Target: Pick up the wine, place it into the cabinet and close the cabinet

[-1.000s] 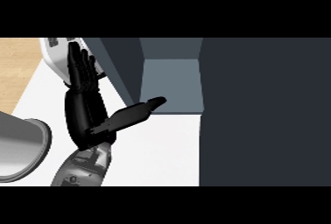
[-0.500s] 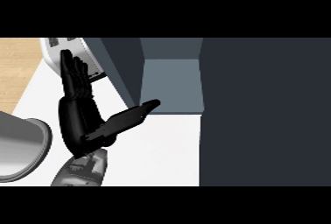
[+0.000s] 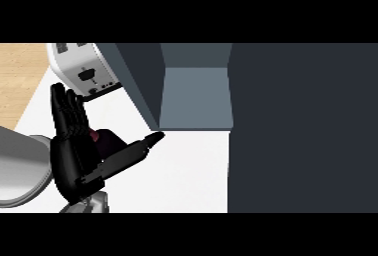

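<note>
Only left hand (image 3: pixel 74 150) shows, open.

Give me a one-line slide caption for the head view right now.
Open black left hand beside the dark wine bottle on the white counter, before the open grey cabinet; white toaster behind.

All I see of my own body is one hand (image 3: pixel 74 150) and a stub of forearm (image 3: pixel 87 204) — nothing else of the rig shows. The hand is black all over, matte, with a faint sheen along the finger edges. Its fingers (image 3: pixel 68 111) are slim and built in short blocky segments, ridged where the segments meet. The thumb (image 3: pixel 133 152) is thicker, smooth and tapered to a rounded tip. The palm is a broad, boxy slab. At 6 o'clock from it the forearm is light grey — mottled with darker grey patches.
</note>
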`<act>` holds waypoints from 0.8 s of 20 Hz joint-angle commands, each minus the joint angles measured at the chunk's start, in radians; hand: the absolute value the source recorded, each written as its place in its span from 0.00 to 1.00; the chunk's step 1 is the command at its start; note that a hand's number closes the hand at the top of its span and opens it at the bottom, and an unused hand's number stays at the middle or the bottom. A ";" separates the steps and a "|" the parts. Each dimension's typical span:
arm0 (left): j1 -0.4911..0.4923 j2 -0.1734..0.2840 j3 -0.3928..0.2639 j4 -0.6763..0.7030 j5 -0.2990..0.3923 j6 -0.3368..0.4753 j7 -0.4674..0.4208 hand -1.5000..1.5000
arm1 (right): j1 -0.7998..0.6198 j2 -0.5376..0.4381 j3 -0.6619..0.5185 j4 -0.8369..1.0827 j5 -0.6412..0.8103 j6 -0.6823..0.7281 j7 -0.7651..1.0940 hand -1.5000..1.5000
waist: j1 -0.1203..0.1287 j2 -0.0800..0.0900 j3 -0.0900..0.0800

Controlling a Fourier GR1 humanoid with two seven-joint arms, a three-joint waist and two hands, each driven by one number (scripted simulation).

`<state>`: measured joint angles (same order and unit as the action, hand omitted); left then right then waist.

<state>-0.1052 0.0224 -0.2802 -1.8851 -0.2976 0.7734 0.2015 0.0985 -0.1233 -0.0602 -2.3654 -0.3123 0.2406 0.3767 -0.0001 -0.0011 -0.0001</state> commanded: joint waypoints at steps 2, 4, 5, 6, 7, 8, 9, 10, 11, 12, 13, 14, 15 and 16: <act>0.133 0.015 0.031 -0.040 0.104 -0.048 -0.096 0.00 | 0.000 0.012 -0.011 -0.013 -0.028 0.003 0.010 0.00 | 0.001 0.000 0.000; 0.033 0.000 0.077 0.049 0.063 -0.051 -0.066 0.00 | -0.059 0.025 0.013 0.036 0.021 -0.018 0.014 0.00 | 0.000 0.001 0.000; 0.168 0.053 0.068 -0.082 0.102 -0.081 -0.077 0.00 | -0.030 -0.006 -0.015 -0.049 -0.052 -0.013 0.078 0.00 | 0.003 -0.001 0.000; 0.141 0.012 0.060 -0.034 0.070 -0.056 -0.078 0.00 | -0.034 0.024 0.019 0.002 0.020 -0.009 0.029 0.00 | 0.001 0.000 0.000; 0.185 -0.002 0.033 -0.050 0.051 -0.028 -0.116 0.00 | 0.018 -0.006 -0.030 -0.091 -0.058 0.006 0.068 0.00 | -0.001 -0.001 0.000; 0.131 0.044 0.144 0.018 0.178 -0.108 -0.152 0.00 | 0.020 0.028 0.006 0.004 0.017 0.029 -0.019 0.00 | -0.001 0.001 0.000; 0.140 -0.001 0.086 0.037 0.105 -0.067 -0.144 0.00 | -0.033 0.033 0.021 0.038 0.021 0.014 -0.007 0.00 | 0.000 0.001 0.000; 0.255 0.002 0.074 0.013 0.189 -0.098 -0.255 0.00 | -0.020 0.051 0.060 -0.038 0.054 -0.031 0.044 0.00 | 0.002 0.000 -0.001; 0.241 -0.021 0.027 0.081 0.174 -0.026 -0.309 0.00 | -0.012 0.020 0.004 -0.054 -0.026 -0.012 0.066 0.00 | -0.001 0.000 0.000; 0.193 0.014 0.091 0.005 0.150 -0.092 -0.153 0.00 | -0.019 0.071 0.083 -0.002 0.095 -0.016 -0.003 0.00 | 0.001 0.000 0.000; 0.154 -0.014 0.109 0.096 0.153 -0.069 -0.220 0.00 | -0.076 -0.001 -0.053 0.009 -0.059 -0.004 0.053 0.00 | -0.001 0.001 0.000; 0.180 0.003 0.143 0.079 0.214 -0.110 -0.245 0.00 | -0.018 0.054 0.036 0.030 0.046 0.006 -0.011 0.00 | 0.000 0.001 0.000; 0.279 -0.014 0.106 0.066 0.230 -0.114 -0.330 0.00 | -0.057 0.021 -0.018 0.028 -0.009 -0.003 0.030 0.00 | 0.002 0.001 0.000; 0.253 0.018 0.181 0.103 0.290 -0.155 -0.357 0.00 | -0.056 0.045 0.040 -0.026 0.032 -0.033 0.061 0.00 | 0.002 0.001 -0.001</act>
<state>0.1031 0.0251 -0.1666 -1.8243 -0.1014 0.6739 -0.0523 0.0585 -0.0902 -0.0444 -2.3601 -0.2944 0.2315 0.4047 0.0007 -0.0005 -0.0002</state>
